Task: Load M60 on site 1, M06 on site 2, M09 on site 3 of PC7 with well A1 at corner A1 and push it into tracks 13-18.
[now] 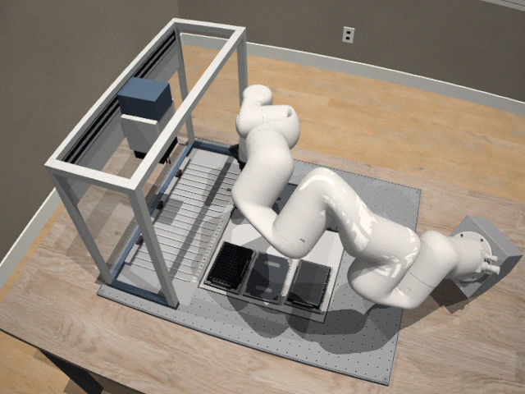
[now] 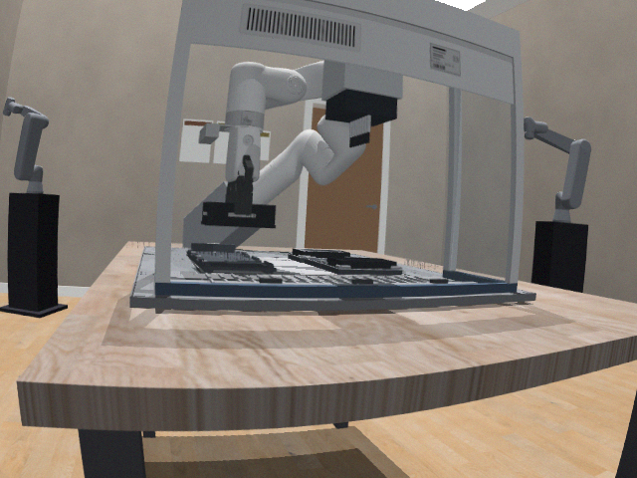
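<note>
My gripper [image 2: 238, 205] is shut on a thick black block, the deep-well block M09 [image 2: 238, 214]. It holds the block level in the air, above the dark carrier PC7 [image 2: 229, 259] at the far end of the apron. In the overhead view the arm [image 1: 296, 212] hides the gripper, the block and most of the carrier. In the nest row, the nest nearest the rails holds the 96-well plate M06 [image 1: 229, 264]. The middle nest [image 1: 267, 276] looks empty. The nest nearest the arm's base holds the dark plate M60 [image 1: 308, 283]. The nests also show in the low view [image 2: 344, 261].
The loading rails [image 1: 186, 208] lie under a white frame with upright posts [image 1: 154, 241]. A blue and white head [image 1: 146, 114] hangs from the frame's back beam. Two small grey robot arms on black pedestals stand beyond the table.
</note>
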`<state>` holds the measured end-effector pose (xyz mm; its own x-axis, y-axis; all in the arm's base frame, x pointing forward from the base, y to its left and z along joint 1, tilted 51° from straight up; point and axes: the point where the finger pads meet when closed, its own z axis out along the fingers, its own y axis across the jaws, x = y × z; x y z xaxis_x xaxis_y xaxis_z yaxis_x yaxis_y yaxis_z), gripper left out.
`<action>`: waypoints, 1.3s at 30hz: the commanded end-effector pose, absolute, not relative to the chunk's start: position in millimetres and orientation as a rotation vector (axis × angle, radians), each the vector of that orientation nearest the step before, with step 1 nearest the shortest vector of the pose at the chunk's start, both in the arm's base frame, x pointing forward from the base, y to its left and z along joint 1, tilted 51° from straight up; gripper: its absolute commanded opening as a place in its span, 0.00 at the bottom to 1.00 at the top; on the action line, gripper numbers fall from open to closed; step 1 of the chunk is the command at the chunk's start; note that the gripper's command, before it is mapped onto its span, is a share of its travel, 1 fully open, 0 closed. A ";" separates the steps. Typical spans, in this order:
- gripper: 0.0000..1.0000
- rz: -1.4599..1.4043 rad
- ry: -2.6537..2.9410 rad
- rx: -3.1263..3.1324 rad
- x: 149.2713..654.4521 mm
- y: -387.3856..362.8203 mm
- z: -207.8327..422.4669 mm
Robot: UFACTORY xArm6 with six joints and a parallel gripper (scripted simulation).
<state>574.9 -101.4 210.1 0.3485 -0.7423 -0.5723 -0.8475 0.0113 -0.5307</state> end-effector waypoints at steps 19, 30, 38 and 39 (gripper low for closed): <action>0.00 0.147 1.417 -1.748 589.1 -80.6 190.8; 0.00 0.148 1.417 -1.748 596.5 -68.3 179.3; 0.00 0.148 1.417 -1.748 598.7 -64.6 175.9; 0.00 0.148 1.417 -1.748 598.7 -64.6 175.8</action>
